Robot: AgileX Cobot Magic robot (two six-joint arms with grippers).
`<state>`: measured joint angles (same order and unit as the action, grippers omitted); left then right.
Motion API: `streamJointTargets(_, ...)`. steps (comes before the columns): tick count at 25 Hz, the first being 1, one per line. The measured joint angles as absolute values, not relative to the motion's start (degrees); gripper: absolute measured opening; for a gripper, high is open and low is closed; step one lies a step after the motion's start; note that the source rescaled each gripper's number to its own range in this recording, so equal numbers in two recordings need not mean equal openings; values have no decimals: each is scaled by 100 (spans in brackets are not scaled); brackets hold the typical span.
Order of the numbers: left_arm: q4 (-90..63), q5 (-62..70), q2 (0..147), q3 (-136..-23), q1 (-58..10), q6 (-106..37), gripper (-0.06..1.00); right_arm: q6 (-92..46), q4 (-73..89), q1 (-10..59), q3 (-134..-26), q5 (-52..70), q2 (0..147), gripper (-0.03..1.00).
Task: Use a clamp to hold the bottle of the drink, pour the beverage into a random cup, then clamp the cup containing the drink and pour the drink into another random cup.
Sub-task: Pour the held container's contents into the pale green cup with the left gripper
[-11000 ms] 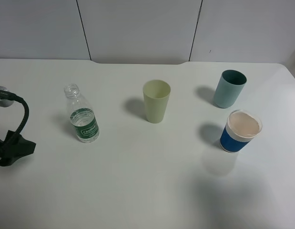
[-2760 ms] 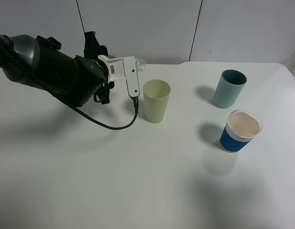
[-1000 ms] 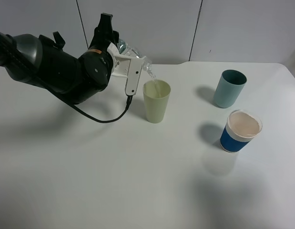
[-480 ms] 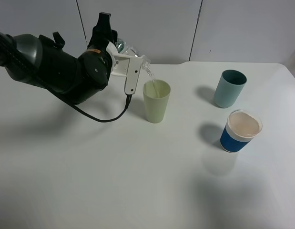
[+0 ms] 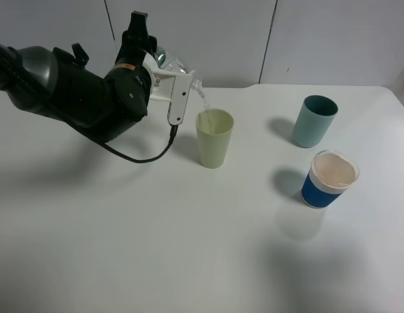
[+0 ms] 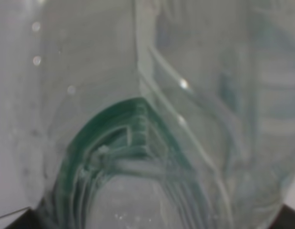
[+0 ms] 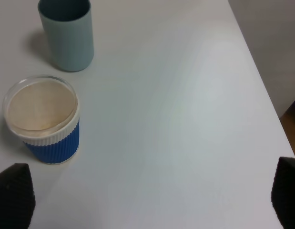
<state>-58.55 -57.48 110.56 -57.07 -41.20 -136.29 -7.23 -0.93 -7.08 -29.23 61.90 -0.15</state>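
Moved: left pincer (image 5: 173, 79) raised, bottle (image 5: 170, 62) tipped steeper.
Grip: clamped on bottle.
Below pincer: cup (image 5: 214, 142) catching beverage (image 5: 205, 104).
Other side: right pincer (image 7: 149, 195) apart.

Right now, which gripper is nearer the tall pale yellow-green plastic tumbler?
Left. The left gripper holds the clear plastic bottle tilted just above the tumbler; the right gripper hangs open near the blue-banded white cup.
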Motion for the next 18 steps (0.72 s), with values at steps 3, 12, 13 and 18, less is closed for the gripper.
streamJointTargets(3, -5849, -5766, 11056, -5707, -4114, -13647, 0, -723, -93, -708, -2923, 6190, -15, 100)
streamJointTargets(12, -5663, -6071, 11056, -5707, -4114, -13879, 0, -723, -93, -708, -2923, 6190, -15, 100)
streamJointTargets(13, -5663, -6071, 11056, -5707, -4114, -13879, 0, -723, -93, -708, -2923, 6190, -15, 100)
streamJointTargets(18, -5630, -6076, 11056, -5707, -4114, -13950, 0, -723, -93, -708, -2923, 6190, -15, 100)
